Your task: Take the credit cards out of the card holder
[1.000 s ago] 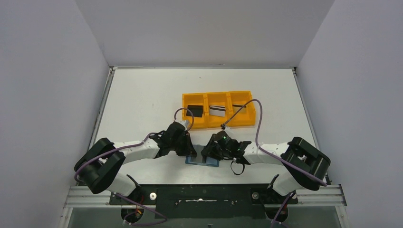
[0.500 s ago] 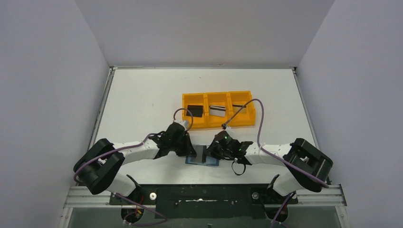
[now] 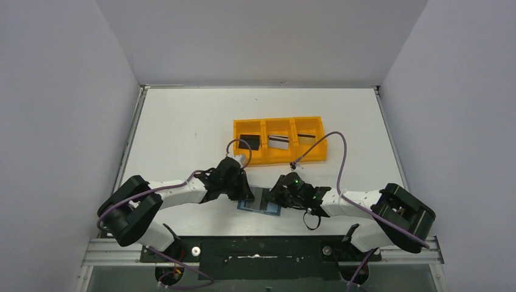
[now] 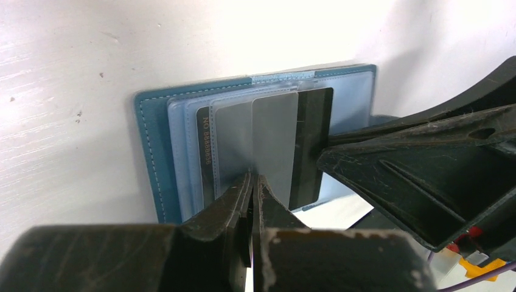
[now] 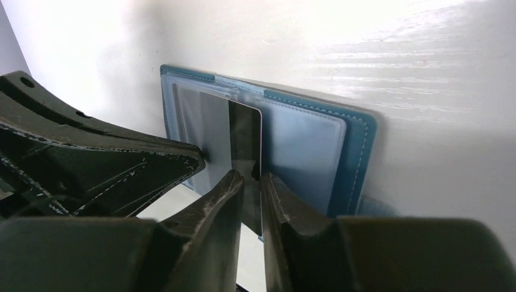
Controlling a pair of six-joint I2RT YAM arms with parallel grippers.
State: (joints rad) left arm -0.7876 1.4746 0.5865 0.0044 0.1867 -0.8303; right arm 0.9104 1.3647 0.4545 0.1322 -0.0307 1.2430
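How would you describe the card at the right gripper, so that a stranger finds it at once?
On the table, near its front edge, a teal wallet lies open. A black card sticks partly out of its clear sleeves, with the right gripper's parted fingers at its edge; the loose cards lie in the orange tray.

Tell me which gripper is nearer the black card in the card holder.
Right. The right gripper is slightly open at the black card's edge; the left gripper rests shut on the pocket beside it.

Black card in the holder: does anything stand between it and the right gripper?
Nothing visible. The right gripper's parted fingers are at the free edge of the black card sticking out of the card holder; the left gripper presses down beside it.
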